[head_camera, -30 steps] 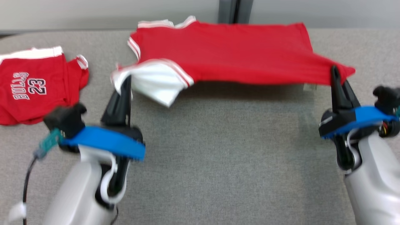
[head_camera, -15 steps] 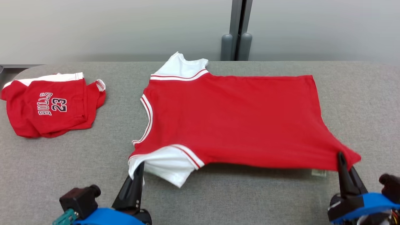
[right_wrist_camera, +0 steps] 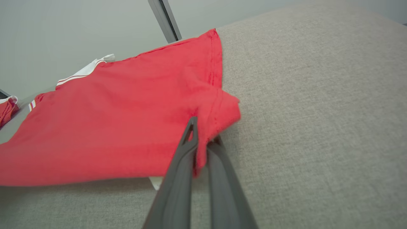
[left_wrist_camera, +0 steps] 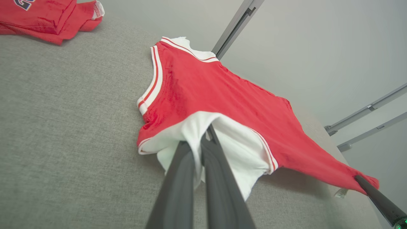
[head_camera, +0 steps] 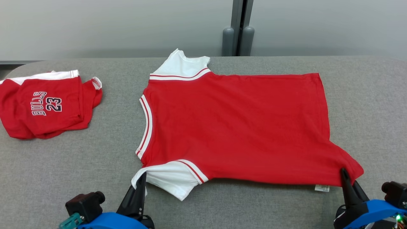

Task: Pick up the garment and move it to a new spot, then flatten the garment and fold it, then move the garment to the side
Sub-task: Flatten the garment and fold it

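The garment (head_camera: pixel 235 127) is a red sleeveless jersey with white shoulder panels, spread across the grey table, neck to the left and hem to the right. My left gripper (head_camera: pixel 142 178) is shut on its near white shoulder (left_wrist_camera: pixel 197 140), which is lifted slightly. At the right, my right gripper (head_camera: pixel 344 174) is shut on the near hem corner (right_wrist_camera: pixel 216 111), also raised a little off the table. The far half of the jersey (right_wrist_camera: pixel 111 105) lies flat. A small white label (head_camera: pixel 321 188) hangs under the near edge.
A second red jersey (head_camera: pixel 47 105), printed "BULLS 23", lies folded at the table's left end. Bare grey table (head_camera: pixel 365 95) stretches right of the garment and along the near side. A wall with a grey post (head_camera: pixel 237 28) runs behind the far edge.
The head camera tilted up, shifting the whole picture. Both grippers, still shut on the garment, drew its near edge toward me and lowered it, so the jersey now lies spread out and flatter.
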Tool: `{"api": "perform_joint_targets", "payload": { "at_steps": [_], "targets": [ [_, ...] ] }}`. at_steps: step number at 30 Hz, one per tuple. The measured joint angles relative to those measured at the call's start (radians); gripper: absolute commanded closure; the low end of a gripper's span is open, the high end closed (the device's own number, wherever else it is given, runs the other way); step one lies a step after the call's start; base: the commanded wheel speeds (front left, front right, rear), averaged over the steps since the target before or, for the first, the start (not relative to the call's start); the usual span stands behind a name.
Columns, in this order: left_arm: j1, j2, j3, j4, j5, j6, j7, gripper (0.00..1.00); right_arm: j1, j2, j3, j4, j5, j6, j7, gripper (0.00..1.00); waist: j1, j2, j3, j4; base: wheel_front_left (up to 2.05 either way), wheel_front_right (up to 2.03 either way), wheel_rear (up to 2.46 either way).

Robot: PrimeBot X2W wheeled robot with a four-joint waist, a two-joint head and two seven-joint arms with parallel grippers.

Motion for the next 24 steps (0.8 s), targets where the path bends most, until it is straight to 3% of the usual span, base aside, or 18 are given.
{"api": "perform_joint_targets", "payload": {
  "at_steps": [11, 24],
  "targets": [
    [-0.215, -0.016, -0.014, 0.102, 0.021, -0.019, 0.065, 1.00, -0.143, 0.001, -0.041, 0.080, -0.028, 0.000, 0.125, 1.00, 0.0000, 0.0002, 0.013, 0.012, 0.00, 0.00, 0.00],
    [-0.466, -0.042, -0.032, 0.369, 0.016, -0.058, 0.147, 1.00, -0.399, 0.002, -0.070, 0.278, -0.094, 0.000, 0.202, 1.00, 0.0001, 0.0003, 0.039, -0.014, 0.00, 0.00, 0.00]
  ]
}}
